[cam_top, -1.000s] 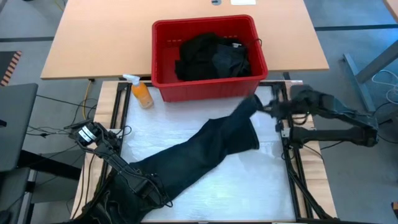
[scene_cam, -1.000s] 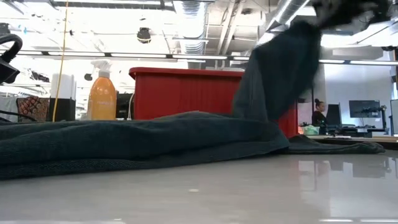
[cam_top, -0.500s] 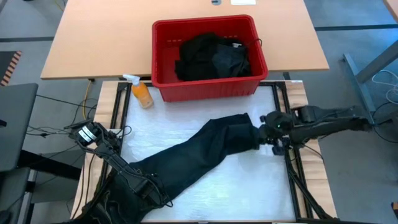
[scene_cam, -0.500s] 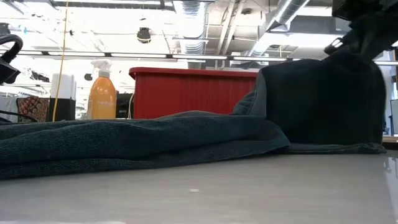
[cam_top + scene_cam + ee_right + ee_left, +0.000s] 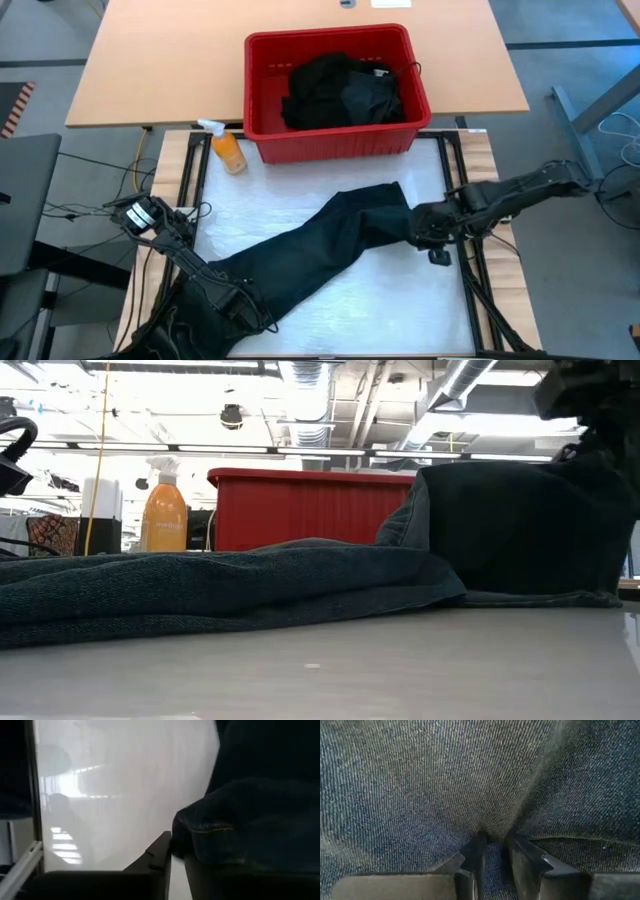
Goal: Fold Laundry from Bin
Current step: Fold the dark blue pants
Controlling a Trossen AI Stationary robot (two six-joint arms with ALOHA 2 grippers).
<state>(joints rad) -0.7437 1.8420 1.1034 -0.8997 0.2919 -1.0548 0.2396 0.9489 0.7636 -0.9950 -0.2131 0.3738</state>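
Cloth lies in a long strip across the white table (image 5: pixel 380 300): one dark garment (image 5: pixel 330 245) runs from the near left corner up toward the right side. From the low view it looks dark blue-green and bunched, with its right end standing up in a tall fold. More dark laundry (image 5: pixel 340 92) sits piled inside the red bin (image 5: pixel 262 60), which stands at the far edge of the white table, on the tan table behind. A small orange spray bottle (image 5: pixel 228 148) stands just beside the bin's left front corner.

The right gripper (image 5: pixel 425 228) is raised above the table at the right end of the garment. In its own wrist view a hemmed edge of the cloth sits between its two dark fingers (image 5: pixel 159 851), which stand a little apart, so I cannot tell if it grips or has let go.

The left gripper (image 5: pixel 494 851) is down at the near left end, with its fingers pinched on a fold of the garment
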